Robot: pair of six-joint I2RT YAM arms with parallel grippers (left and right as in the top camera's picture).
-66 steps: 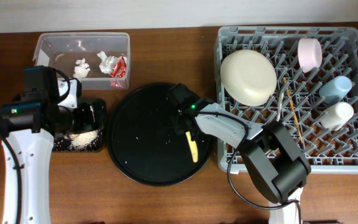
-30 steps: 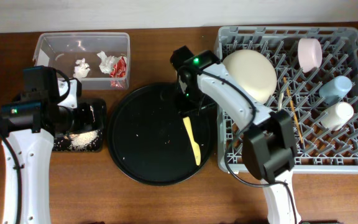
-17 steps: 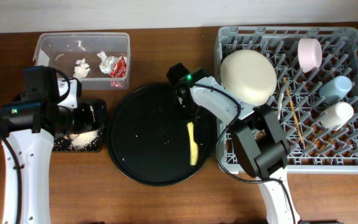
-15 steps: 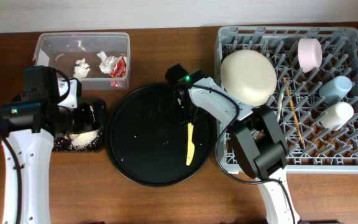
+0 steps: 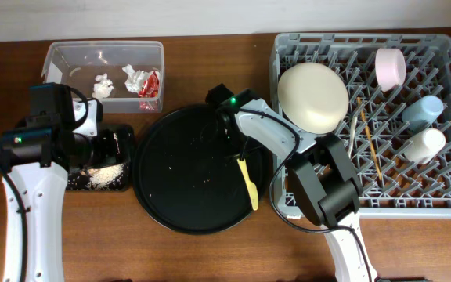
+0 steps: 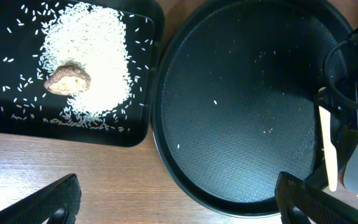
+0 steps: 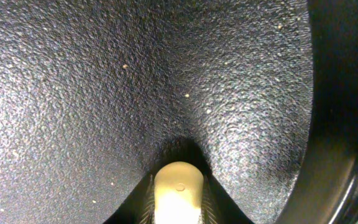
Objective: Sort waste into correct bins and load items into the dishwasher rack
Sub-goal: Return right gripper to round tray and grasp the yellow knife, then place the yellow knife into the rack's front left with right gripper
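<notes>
My right gripper (image 5: 239,155) (image 7: 178,200) is shut on the handle end of the yellow knife (image 5: 249,185) (image 7: 178,186), low over the large round black tray (image 5: 171,211). The knife also shows in the left wrist view (image 6: 330,152). My left gripper (image 5: 100,149) (image 6: 179,208) is open and empty above the shallow black tray (image 5: 128,160), which holds rice grains (image 6: 92,56) and a brown lump (image 6: 67,79). The clear tub (image 5: 59,56) holds tissue wads (image 5: 102,84) and a red wrapper (image 5: 152,83).
The grey rack (image 5: 445,192) at the right holds the cream bowl (image 5: 313,95), pink bowl (image 5: 390,66), blue cup (image 5: 423,110), white cup (image 5: 423,145), chopsticks (image 5: 369,142) and white fork (image 5: 353,129). A few grains lie on the round tray.
The right gripper stayed low over the round tray. The knife's blade swung from straight down to down-right. The left arm has not moved.
</notes>
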